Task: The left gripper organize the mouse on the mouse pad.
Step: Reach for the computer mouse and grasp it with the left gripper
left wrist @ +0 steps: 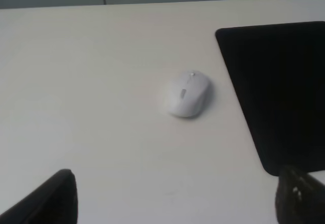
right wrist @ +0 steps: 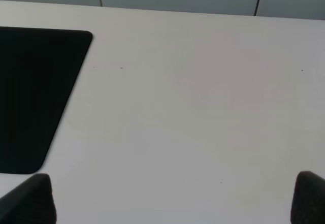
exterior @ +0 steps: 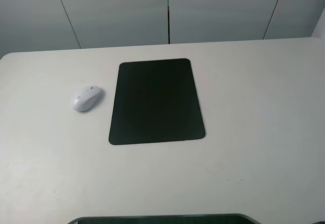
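Hovering with my left claw (left wrist: 175,199) spread wide and empty, ready to straddle the mouse (left wrist: 187,94), which sits on the bench (exterior: 264,112) near the mouse pad (exterior: 156,101), not on it.

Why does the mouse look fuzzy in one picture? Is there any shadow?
Left wrist view: the mouse is soft and blurry, with a faint shadow along its right edge. Exterior high view: sharper, its edges are crisp and the mouse pad is flat black. Right wrist view: even light, no glare.

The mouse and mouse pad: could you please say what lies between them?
Only bare table separates the glossy white mouse from the matte black pad, shown in exterior high view.
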Robot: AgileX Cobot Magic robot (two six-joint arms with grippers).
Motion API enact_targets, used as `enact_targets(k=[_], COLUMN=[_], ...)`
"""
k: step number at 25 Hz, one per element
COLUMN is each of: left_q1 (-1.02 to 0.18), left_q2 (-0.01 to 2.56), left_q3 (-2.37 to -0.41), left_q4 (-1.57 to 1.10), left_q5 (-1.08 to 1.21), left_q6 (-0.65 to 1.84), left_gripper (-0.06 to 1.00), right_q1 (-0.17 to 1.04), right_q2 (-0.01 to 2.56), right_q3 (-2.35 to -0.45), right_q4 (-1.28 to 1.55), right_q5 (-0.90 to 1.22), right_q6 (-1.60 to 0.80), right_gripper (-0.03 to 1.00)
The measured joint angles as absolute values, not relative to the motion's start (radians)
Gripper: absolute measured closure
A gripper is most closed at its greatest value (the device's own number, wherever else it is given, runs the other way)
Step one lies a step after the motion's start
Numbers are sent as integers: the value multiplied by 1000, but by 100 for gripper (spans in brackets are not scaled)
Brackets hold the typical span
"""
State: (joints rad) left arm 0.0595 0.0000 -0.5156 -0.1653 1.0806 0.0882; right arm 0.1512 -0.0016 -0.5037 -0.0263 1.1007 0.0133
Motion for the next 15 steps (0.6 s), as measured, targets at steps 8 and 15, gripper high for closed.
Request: enact_targets(k=[8, 15], left_q1=[59, 59], left_q2=[0, 0], left_q3=[-516, -516], left_q4=[-180, -180], left_q5=[1081, 1081], left_q6=[109, 109], left_gripper=[20, 20], right_q1=[151, 151], right_q2=[-2, -2], right_q3=[-504, -504], right_q4=[-26, -26], right_q5=[1101, 1101], right_q6=[13, 13], right_gripper=[27, 27])
